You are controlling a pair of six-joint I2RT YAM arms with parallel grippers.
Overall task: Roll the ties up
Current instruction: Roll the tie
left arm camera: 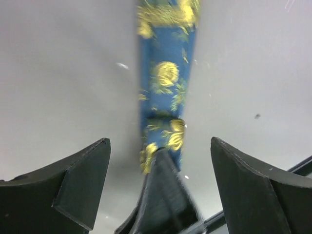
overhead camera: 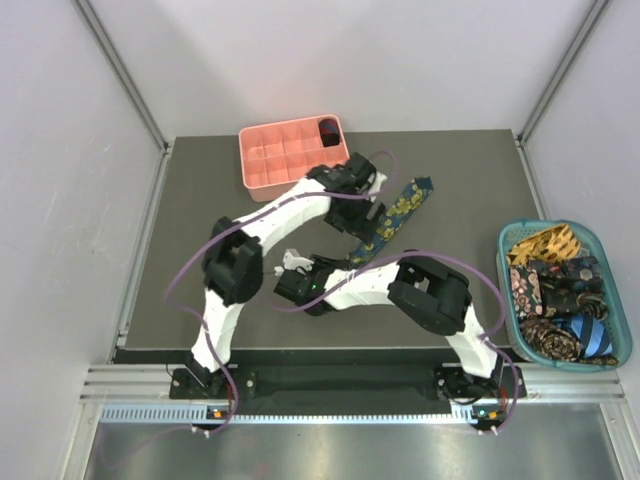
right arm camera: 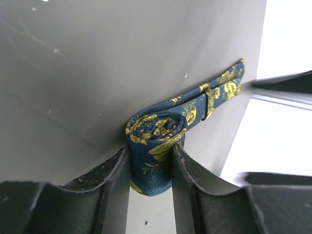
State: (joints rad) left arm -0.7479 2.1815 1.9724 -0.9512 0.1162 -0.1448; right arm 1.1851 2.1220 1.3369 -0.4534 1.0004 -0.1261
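Note:
A navy tie with yellow flowers lies slanted on the dark mat, its wide end far right. Its near end is rolled into a coil. My right gripper is shut on that coil, one finger on each side, near the mat's middle. My left gripper hovers over the flat part of the tie. Its jaws stand wide open with nothing between them. A blurred dark shape covers the tie's near end in the left wrist view. A dark maroon coil sits in a tray cell.
The salmon-pink grid tray stands at the back of the mat, just behind the left arm. A teal basket at the right edge holds several loose ties. The cage walls rise on both sides.

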